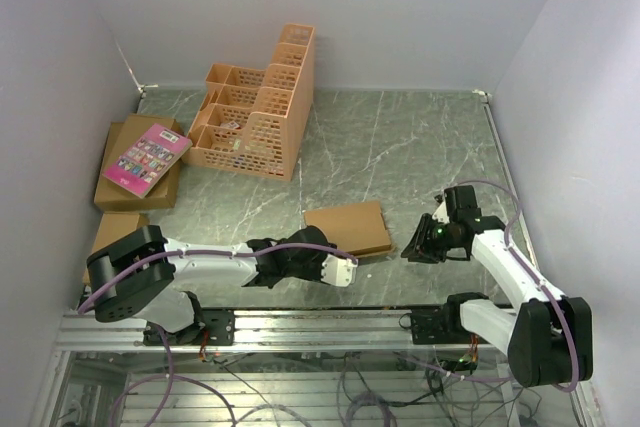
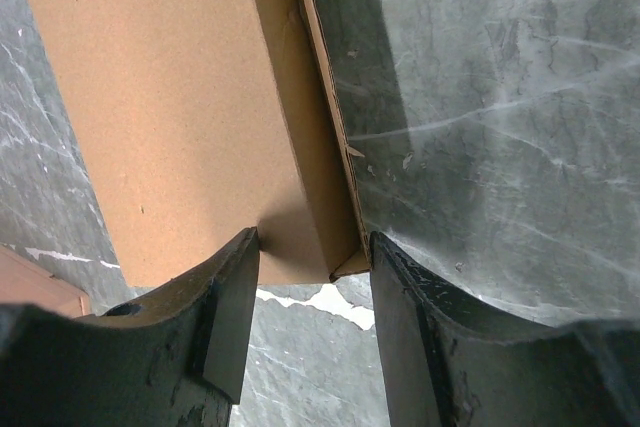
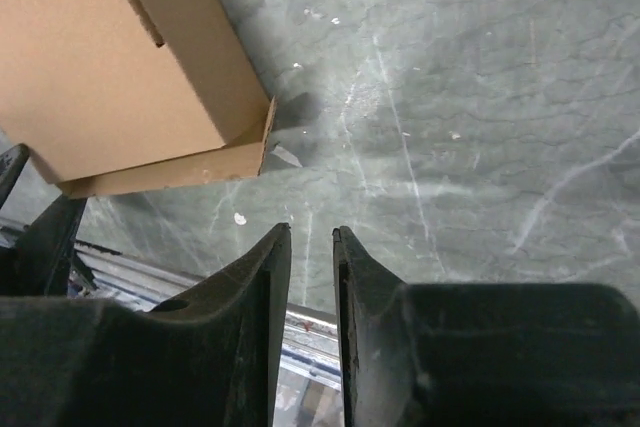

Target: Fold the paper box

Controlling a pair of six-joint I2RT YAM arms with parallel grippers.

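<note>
Lying flat on the grey marble table [image 1: 400, 137], the thin brown corrugated paper box [image 1: 347, 228] looks light and bendable; left gripper [image 2: 310, 297] grips its corner, closed on it; right gripper [image 3: 312, 277], beside it, nearly closed on nothing.

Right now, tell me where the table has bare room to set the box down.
Bare marble lies beyond the paper box up to the back wall, right of the orange crate. A smaller patch sits between crate and box. The left edge is crowded: brown cartons, pink book. Both arms flank the box.
</note>
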